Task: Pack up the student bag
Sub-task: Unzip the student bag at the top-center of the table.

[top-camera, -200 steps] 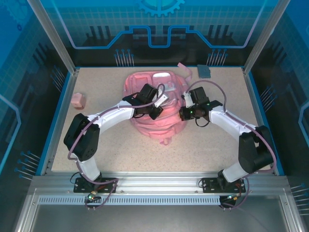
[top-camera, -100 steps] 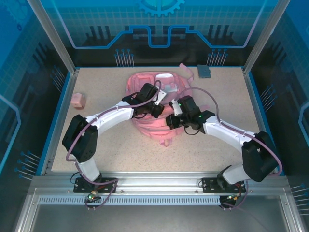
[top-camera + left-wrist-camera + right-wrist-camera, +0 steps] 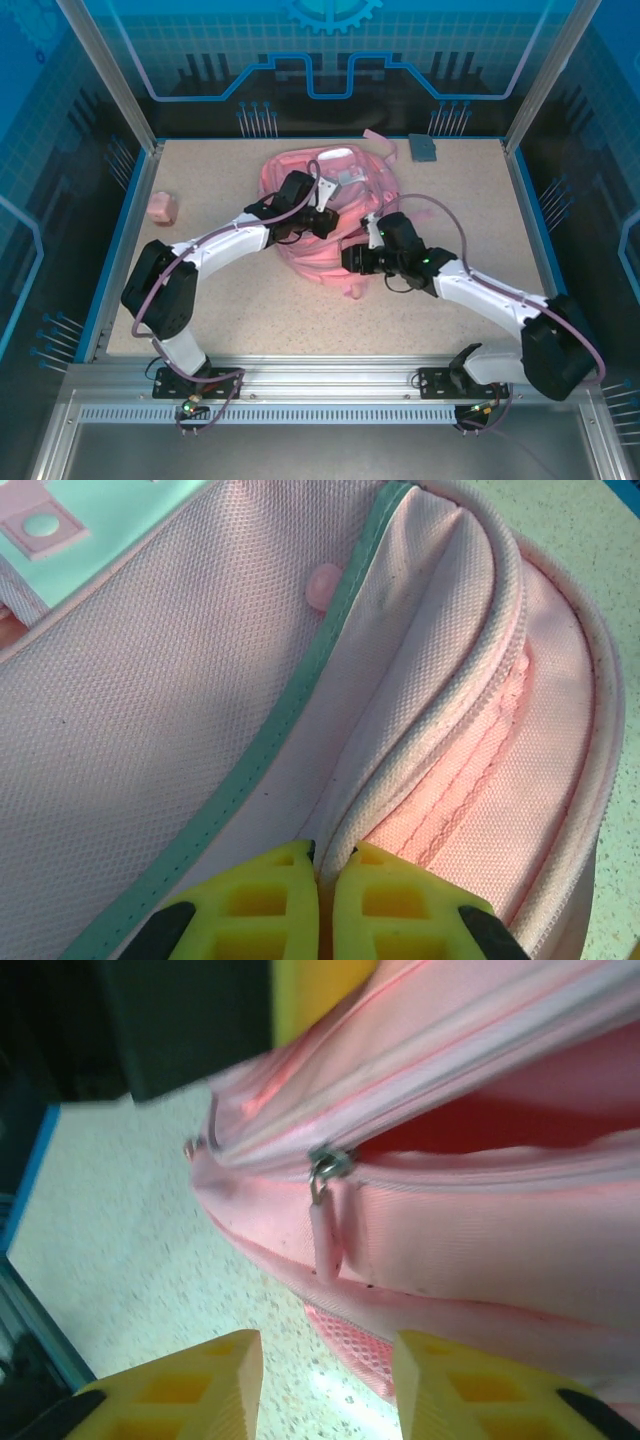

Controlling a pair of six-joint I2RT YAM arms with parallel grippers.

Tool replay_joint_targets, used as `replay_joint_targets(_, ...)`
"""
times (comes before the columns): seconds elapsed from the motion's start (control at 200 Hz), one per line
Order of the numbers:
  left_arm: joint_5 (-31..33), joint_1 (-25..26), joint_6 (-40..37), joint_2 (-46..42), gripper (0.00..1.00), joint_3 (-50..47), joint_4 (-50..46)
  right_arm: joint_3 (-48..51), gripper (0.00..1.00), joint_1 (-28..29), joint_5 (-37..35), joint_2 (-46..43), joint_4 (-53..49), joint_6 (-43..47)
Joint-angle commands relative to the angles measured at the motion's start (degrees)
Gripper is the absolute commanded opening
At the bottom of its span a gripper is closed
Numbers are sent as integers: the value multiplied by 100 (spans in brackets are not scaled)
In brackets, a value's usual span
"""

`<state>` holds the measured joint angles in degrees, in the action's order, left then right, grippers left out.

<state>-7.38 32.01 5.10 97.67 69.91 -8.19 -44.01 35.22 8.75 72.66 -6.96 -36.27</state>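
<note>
The student bag, a soft pink backpack, lies in the middle of the table. My left gripper is over its top; in the left wrist view its yellow fingers are shut on a fold of the bag's pale zip trim. My right gripper sits at the bag's near right side, well above the table. In the right wrist view it is open, with nothing between the fingers. A pink zip pull hangs from a metal slider just ahead of it, at the end of a parted zip.
A small pink block lies by the left edge. A grey flat object sits at the back right corner, with a pink strap trailing near it. Speckled tabletop stretches in front of the bag.
My right arm has swung left and forward to the bag's near side, and its gripper has opened. The left gripper has kept its hold and shifted slightly back.
</note>
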Motion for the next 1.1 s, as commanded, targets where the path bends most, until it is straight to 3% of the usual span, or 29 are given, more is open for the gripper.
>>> replay_joint_targets(0.0,-117,-125,166,-408,0,-119,416,-275,50,-235,-236,-226,-653,-296)
replay_joint_targets(0.235,-587,-135,-430,-801,0,-542,433,-1586,60,-577,-670,239,-1860,-1469)
replay_joint_targets(0.38,-762,-134,-666,-956,0,-874,720,-2213,61,-711,-359,761,-2086,-2131)
replay_joint_targets(0.575,-882,-130,-855,-930,0,-946,746,-3085,55,-891,283,1525,-2534,-2461)
replay_joint_targets(0.83,-998,-131,-1067,-898,3,-680,312,-3454,45,-892,361,2203,-2753,-2982)
replay_joint_targets(0.895,-942,-123,-1027,-972,8,-720,304,-3440,44,-886,358,2256,-2715,-3026)
replay_joint_targets(0.945,-903,-130,-922,-1048,14,-805,342,-3502,37,-883,374,2302,-2706,-2981)
replay_joint_targets(1.091,-570,-120,-257,-1270,44,-844,-1,-3646,16,-893,481,2332,-2476,-2748)
